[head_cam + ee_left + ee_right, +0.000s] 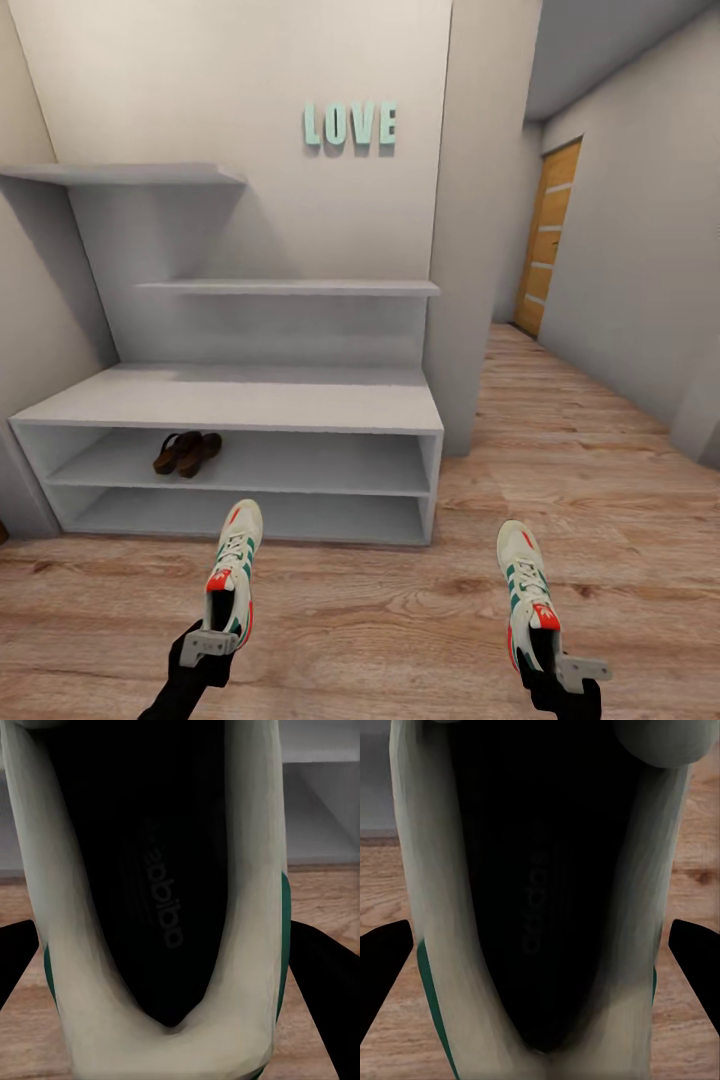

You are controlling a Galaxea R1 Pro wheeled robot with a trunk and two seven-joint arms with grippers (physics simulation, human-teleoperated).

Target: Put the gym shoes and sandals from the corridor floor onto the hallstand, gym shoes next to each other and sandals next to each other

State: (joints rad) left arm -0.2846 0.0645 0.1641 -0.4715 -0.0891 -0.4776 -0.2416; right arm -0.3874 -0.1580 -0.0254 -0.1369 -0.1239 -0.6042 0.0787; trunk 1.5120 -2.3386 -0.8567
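Note:
Each gripper holds one white-cream gym shoe by its heel, toe pointing toward the hallstand [240, 400]. My left gripper [220, 632] is shut on the left gym shoe [234, 560], above the corridor floor [380, 610] in front of the rack. The right gripper [548, 650] is shut on the other gym shoe [524, 578], out to the right of the rack. In the wrist views the black fingers [321, 975] [696, 956] flank each shoe's dark opening [161, 870] [536, 885]. The two brown sandals [187, 452] lie side by side on the rack's upper tier, at its left.
Two staggered wall shelves [290, 287] rise above the rack's flat top, with teal LOVE letters [350, 125] on the wall. A wall corner [470, 300] stands right of the rack. The corridor runs on to a wooden door [548, 235] at the far right.

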